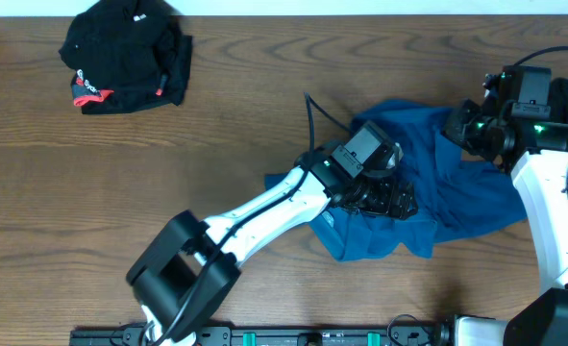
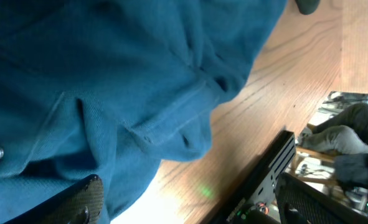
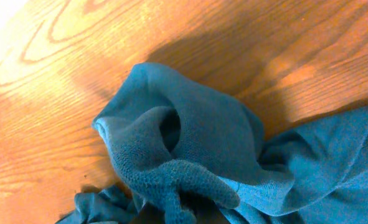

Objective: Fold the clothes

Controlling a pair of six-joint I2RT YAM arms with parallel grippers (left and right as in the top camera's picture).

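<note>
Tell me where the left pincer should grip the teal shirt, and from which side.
Take the teal shirt at its near-left corner, coming in from the left: that edge lies flat and free on the table, opposite the bunched far-right edge the shut right pincer holds. The crumpled middle under the open left pincer likely offers a poorer hold.

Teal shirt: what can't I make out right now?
Overhead: left gripper fingertips hidden under its own wrist, above the teal shirt.
Right wrist: right gripper cut off by bottom edge; bunched fabric hides the pinch.
Left wrist: shirt runs off the frame, part of its outline lost.
</note>
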